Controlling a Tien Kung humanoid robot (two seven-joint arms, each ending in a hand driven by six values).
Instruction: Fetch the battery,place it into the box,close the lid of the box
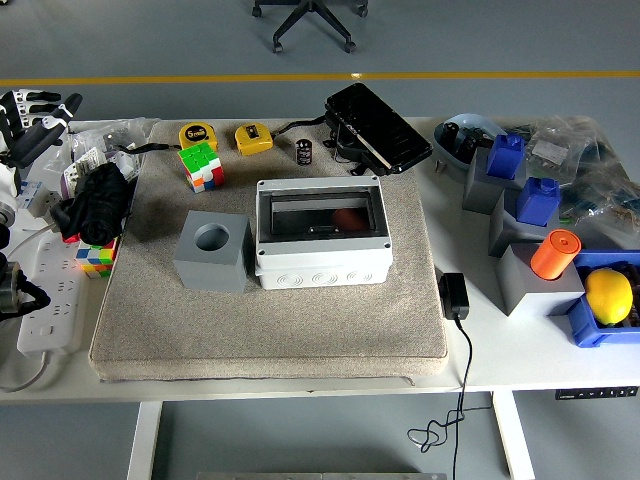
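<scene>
Beige felt mat (270, 320) over most of the white counter (480, 350), front half bare and free for movement right to the near edge. Grey box (322, 240) at mat centre, clear lid down flat over it, the reddish battery inside dimly seen through the tinted lid. Grey cube with a round hole (212, 251) just beside the box on its left, small gap between. A small black cylinder upright near the mat's far edge, behind the box and well apart from it. Flanked there by a yellow tape measure (253, 138) and a second one (197, 134), a colour cube (201, 166) just in front, and a black tilted device (377, 128) close on its right.

Left hand (35, 118) at the far left edge, off the mat, fingers spread loosely, holding nothing, partly cut off by the frame. Below it a black bundle (97, 203), another colour cube (97, 256) and a white power strip (50, 310) crowding the left margin. Right side packed with blue and grey blocks (520, 205), an orange cylinder (555, 253), a lemon (608, 296) in a blue tray, and a black adapter (454, 296) with cable hanging over the near edge.
</scene>
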